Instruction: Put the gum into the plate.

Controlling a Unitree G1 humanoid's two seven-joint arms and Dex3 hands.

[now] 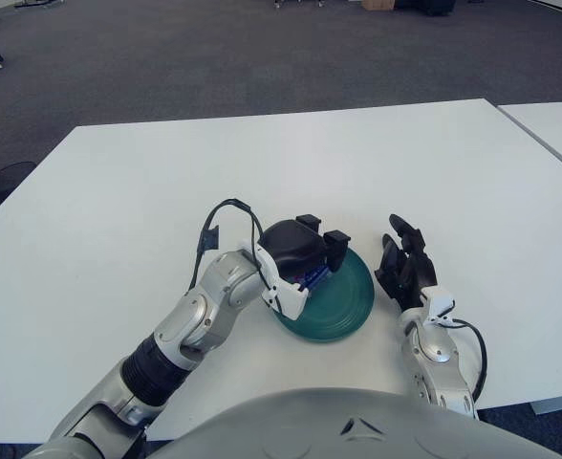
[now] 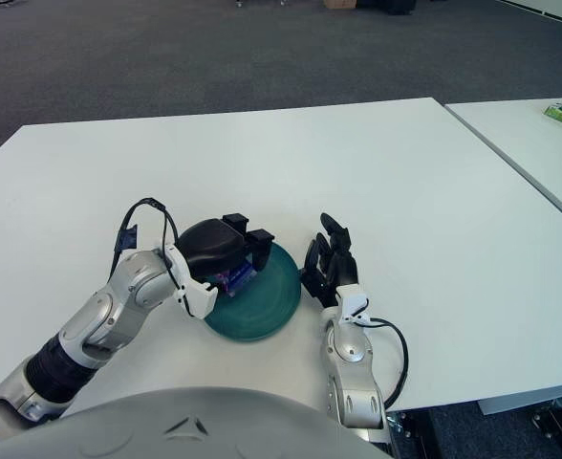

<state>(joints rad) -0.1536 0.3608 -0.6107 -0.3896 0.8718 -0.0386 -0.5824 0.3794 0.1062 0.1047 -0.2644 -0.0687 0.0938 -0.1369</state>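
My left hand (image 1: 305,253) is curled around the gum (image 1: 312,278), a small blue pack pinched under my fingers, held over the left part of the green plate (image 1: 353,304). My right hand (image 1: 405,268) shows just right of the plate, fingers loosely spread, on the white table (image 1: 262,163).

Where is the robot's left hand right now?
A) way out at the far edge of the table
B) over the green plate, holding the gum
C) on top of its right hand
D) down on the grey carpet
B: the left hand is over the green plate with its fingers curled around the small blue gum pack; the right hand shows just right of the plate.
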